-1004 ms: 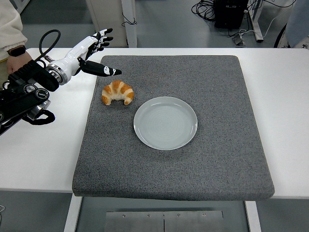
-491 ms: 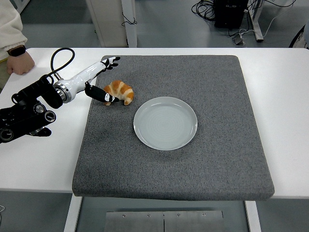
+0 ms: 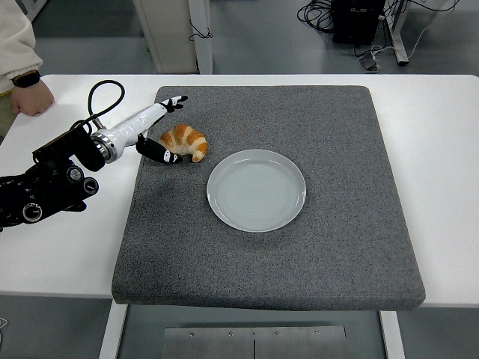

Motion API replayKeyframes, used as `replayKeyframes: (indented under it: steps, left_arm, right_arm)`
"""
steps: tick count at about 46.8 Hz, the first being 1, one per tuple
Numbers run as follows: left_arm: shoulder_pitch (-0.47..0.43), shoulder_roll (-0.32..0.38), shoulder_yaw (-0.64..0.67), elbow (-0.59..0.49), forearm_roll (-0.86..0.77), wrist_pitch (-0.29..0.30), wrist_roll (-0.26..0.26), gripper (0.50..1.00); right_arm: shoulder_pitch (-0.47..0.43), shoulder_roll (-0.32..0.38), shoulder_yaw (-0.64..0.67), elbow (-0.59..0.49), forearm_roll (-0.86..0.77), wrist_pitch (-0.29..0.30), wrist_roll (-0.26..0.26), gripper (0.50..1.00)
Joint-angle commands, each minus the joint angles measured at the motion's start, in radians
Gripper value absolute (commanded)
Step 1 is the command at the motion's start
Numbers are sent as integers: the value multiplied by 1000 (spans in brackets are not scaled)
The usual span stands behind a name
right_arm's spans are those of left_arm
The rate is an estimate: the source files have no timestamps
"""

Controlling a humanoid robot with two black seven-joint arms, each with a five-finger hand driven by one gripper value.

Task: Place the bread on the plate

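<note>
A golden croissant lies on the grey mat, up and to the left of the pale round plate. My left hand reaches in from the left and sits right beside the bread's left end. Its white fingers stretch out behind the croissant and its black thumb lies in front, so the hand brackets the bread without closing on it. The plate holds nothing. My right arm does not show.
The mat covers most of the white table. A person's hand with a watch and a cream sleeve rests on the table's far left corner. Cables and desk legs show on the floor beyond the table.
My left hand has come down from above the mat's far left corner and moved toward me, to the croissant's left end. Bread and plate have not moved.
</note>
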Motion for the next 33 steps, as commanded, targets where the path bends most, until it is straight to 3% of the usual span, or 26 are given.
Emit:
replayKeyframes:
  steps: [1,12,33]
  left_arm:
    - [1,-22,1,26,2,5,0,971]
    - [9,-92,1,106,2,11,-12,971]
    - [16,-129,-1,178,-13,12,-37,971]
  right_arm:
    - [0,0,0,0,0,0,0,1000]
    - [1,0,0,0,0,0,0,1000]
    - [0,0,0,0,0,0,0,1000]
